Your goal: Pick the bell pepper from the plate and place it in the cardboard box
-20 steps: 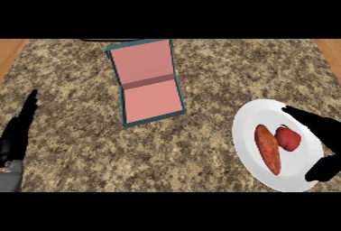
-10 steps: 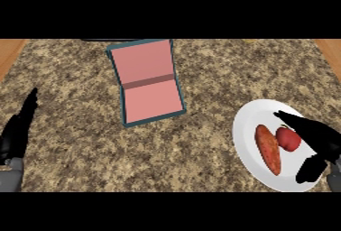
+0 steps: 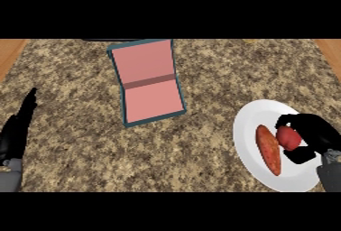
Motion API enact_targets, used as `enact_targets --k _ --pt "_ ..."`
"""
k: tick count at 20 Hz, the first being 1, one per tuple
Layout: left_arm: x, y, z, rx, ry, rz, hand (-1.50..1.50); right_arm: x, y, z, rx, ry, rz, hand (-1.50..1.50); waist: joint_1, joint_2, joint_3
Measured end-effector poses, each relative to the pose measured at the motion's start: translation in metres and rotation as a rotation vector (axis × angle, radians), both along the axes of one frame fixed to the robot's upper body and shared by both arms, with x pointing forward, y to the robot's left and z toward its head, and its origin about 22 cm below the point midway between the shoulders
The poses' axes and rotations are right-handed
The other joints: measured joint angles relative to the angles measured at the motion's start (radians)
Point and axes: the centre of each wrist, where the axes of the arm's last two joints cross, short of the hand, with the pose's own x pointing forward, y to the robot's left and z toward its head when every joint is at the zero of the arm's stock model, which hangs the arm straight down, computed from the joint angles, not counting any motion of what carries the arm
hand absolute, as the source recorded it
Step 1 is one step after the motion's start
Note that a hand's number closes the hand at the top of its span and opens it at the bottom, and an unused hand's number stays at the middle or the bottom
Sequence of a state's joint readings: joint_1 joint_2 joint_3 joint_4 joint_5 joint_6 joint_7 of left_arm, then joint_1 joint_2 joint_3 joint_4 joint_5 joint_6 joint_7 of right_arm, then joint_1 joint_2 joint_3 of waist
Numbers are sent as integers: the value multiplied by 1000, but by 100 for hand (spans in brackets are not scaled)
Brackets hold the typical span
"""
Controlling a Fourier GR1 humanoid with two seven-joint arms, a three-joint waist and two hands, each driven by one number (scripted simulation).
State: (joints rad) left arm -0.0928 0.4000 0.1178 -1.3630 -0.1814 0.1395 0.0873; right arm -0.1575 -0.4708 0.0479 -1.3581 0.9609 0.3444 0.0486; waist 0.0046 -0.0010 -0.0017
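A red bell pepper (image 3: 287, 137) lies on the white plate (image 3: 256, 113) at the right, beside a long orange vegetable (image 3: 268, 149). My right hand (image 3: 313, 135) is on the plate with its fingers and thumb curled round the pepper, hiding its right side. The open box (image 3: 149, 81), pink inside with a teal rim, lies flat at the upper middle of the counter. My left hand (image 3: 16, 131) rests open at the left edge, fingers straight and pointing up.
The speckled stone counter (image 3: 200, 63) ends in wooden strips at the far left (image 3: 10, 54) and far right (image 3: 329, 49). A dark object edge (image 3: 110, 40) shows at the top behind the box.
My right hand has moved left over the plate and closed its fingers round the bell pepper. The left hand and box have stayed put.
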Motion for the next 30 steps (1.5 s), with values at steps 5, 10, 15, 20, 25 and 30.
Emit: enact_targets --k 5,10,15,20,25,30 --pt "-4 2 -6 1 3 -2 0 3 -8 0 -63 -114 11 150 -2 -1 -1" --pt "-4 6 -7 -1 8 5 0 -2 28 7 -78 -239 -69 150 -11 -4 -1" --pt "-8 12 -7 5 15 26 0 -28 100 12 -26 -325 -273 150 -33 -18 -9" --pt "-6 10 -8 4 15 25 0 -60 166 49 -13 -470 -369 150 -30 -14 -4" --pt "-5 6 -9 10 11 7 0 -80 220 92 -2 -655 -321 150 -10 -7 -1" --pt "3 0 0 2 7 -4 0 -76 258 124 64 -740 -221 150 5 -2 0"
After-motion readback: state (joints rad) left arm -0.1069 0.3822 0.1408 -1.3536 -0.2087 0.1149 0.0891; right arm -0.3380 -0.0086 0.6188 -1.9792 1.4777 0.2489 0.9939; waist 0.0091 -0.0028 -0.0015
